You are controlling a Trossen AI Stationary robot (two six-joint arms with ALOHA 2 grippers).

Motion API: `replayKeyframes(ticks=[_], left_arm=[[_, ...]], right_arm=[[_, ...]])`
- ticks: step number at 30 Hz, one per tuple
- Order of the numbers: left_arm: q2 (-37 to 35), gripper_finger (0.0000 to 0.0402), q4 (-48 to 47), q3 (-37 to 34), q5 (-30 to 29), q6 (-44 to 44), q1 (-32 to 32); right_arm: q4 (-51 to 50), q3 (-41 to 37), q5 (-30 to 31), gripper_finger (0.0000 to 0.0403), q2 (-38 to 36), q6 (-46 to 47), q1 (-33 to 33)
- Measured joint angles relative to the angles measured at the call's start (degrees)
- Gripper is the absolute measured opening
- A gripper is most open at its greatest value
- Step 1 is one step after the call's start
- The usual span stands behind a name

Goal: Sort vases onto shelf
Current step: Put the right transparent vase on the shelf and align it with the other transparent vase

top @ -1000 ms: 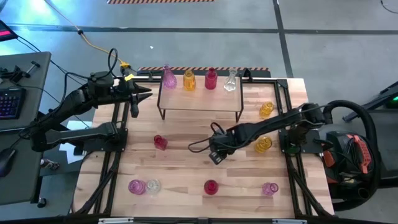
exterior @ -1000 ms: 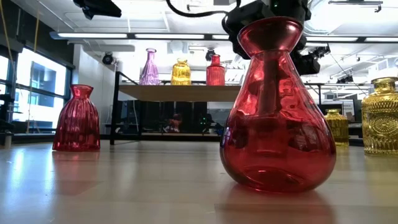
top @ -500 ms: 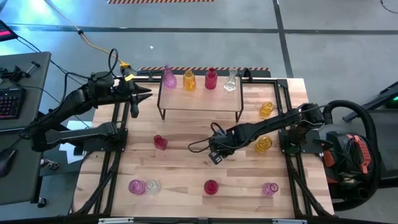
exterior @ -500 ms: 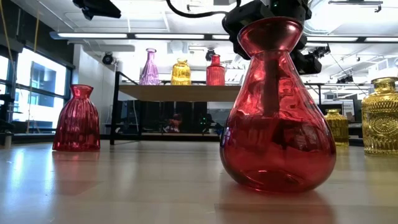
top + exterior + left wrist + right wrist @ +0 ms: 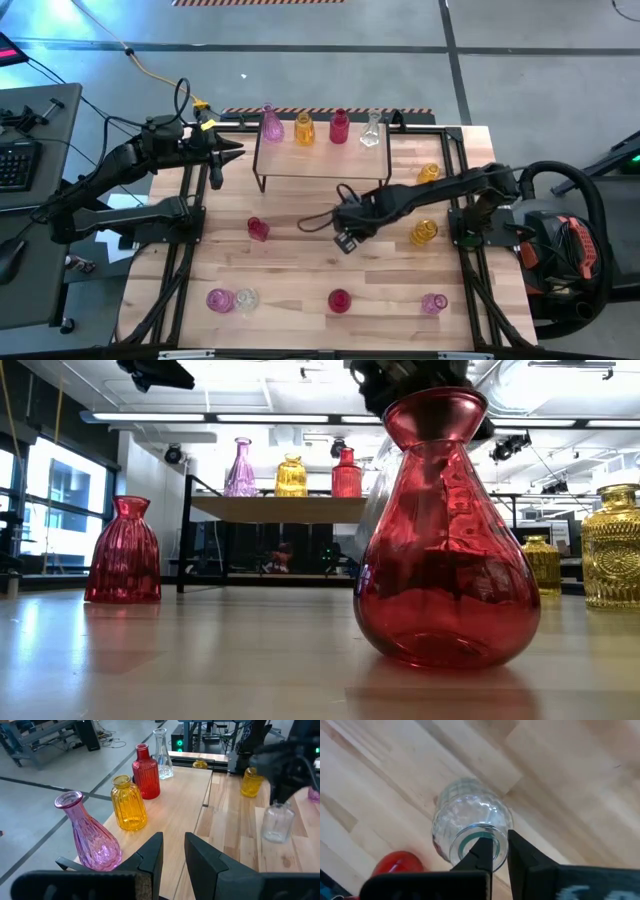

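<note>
I am holding a clear vase (image 5: 470, 832) by its rim in my right gripper (image 5: 345, 238), pinched shut, just above the counter (image 5: 300, 270). It is slippery glass, so it could be sliding out. A second ago it was lower. My left gripper (image 5: 172, 852) is waiting, a little open, by the far shelf (image 5: 320, 160).

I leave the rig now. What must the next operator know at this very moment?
Right tool: shut on the rim of the held vase, a clear one, over mid-table in front of the shelf.
Left tool: open, empty, waiting by the shelf's left end.
Done: four vases on the shelf: pink, amber, red, clear.
Left: place the held vase, then the seven vases on the table: red, pink, amber, clear.
</note>
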Motion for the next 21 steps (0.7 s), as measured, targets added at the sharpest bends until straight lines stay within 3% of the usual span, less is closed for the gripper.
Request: replayKeyframes(ticks=[13, 21], left_arm=[[0.0, 0.0071, 0.0, 0.0, 0.0, 0.0, 0.0], [0.0, 0.0071, 0.0, 0.0, -0.2, 0.0, 0.0]], right_arm=[[-20.5, 20.6, 9.5, 0.0003, -0.1, -14.1, -5.5], [-25.4, 26.3, 13.9, 0.0004, -0.2, -25.6, -10.3]])
